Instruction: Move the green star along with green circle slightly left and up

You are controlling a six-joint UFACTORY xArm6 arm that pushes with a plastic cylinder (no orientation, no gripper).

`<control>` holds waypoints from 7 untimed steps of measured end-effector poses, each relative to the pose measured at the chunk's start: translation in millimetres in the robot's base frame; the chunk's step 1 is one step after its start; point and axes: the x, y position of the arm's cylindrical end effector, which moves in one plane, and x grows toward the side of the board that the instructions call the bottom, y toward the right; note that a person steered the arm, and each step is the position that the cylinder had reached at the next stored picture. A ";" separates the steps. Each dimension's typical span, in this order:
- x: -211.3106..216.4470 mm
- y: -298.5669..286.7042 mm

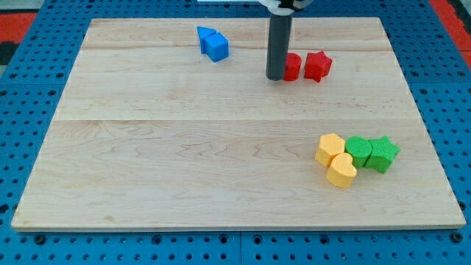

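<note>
Progress: we judge it not begun | my tip (276,77) bears nothing, touching the red block (293,66) at the view's top | green star (383,154) and green circle (359,150) touching, lower right, well apart from tip | both await pushing.

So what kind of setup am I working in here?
Likely a lab bench for pushing tests: a wooden board on a blue perforated base, small coloured blocks, my tip beside the red blocks.
</note>
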 end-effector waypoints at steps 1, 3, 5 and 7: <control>0.0 21.8; 39.3 24.6; 60.2 81.2; 98.8 229.7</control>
